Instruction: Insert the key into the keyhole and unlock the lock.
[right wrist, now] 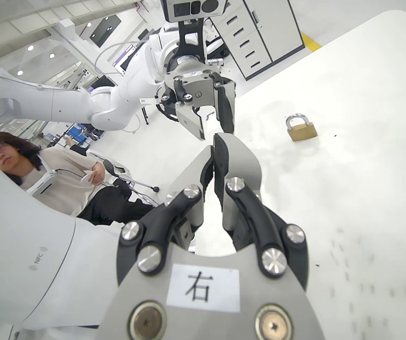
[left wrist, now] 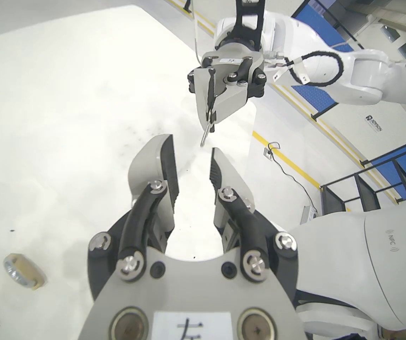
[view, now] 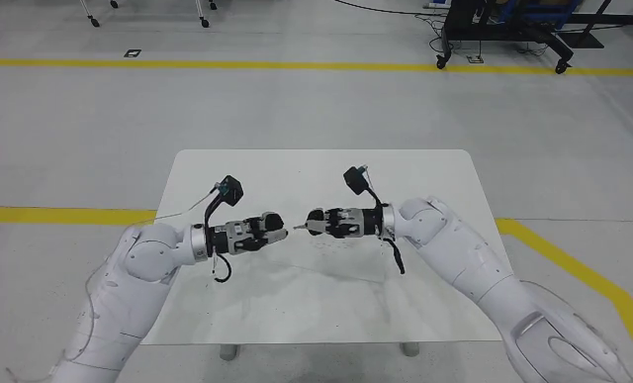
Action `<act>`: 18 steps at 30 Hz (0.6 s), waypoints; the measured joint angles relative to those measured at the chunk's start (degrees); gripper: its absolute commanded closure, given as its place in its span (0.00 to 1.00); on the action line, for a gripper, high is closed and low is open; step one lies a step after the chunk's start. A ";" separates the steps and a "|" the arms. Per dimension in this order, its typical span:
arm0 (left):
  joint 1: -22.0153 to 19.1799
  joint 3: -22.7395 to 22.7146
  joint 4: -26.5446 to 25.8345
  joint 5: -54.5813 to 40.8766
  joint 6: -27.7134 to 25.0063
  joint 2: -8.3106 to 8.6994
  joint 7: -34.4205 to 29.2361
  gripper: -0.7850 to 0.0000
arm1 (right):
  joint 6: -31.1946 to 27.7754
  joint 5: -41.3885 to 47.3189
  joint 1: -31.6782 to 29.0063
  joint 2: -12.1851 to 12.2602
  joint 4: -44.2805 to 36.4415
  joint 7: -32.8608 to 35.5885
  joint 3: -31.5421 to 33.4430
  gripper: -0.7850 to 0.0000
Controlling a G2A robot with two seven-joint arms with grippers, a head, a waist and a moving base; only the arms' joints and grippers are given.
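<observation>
The right gripper [left wrist: 209, 122] pinches the key [left wrist: 206, 134] and the left gripper [left wrist: 192, 145] hangs open, both away from the lock [right wrist: 301, 129] on the table [right wrist: 366, 107], so no unlocking is done yet.

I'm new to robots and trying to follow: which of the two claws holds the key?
The right gripper: its jaws are pinched shut on the thin key, whose tip pokes out. The left gripper, facing it, is open and empty.

Over the table [view: 415, 185], the left gripper [view: 284, 229] sits at 9 o'clock of the right gripper [view: 309, 225], tips close. The key [left wrist: 206, 134] juts from the right gripper's tip. The lock [right wrist: 300, 129] lies on the table, apart from both.
</observation>
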 measured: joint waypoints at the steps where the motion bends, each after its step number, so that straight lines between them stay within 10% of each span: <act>1: 1.46 -2.11 -0.81 -0.24 -0.57 0.48 0.39 0.00 | 0.00 -0.72 -1.09 0.69 -1.10 -1.13 1.84 1.00; 11: 15.98 -17.25 -14.63 17.87 8.78 2.89 7.09 0.00 | 0.00 -5.37 -14.08 6.12 -10.94 -10.14 18.42 1.00; 18: 19.39 -11.33 -21.68 41.60 20.13 2.49 8.71 0.00 | 0.00 -5.14 -17.65 6.81 -11.49 -13.39 21.04 1.00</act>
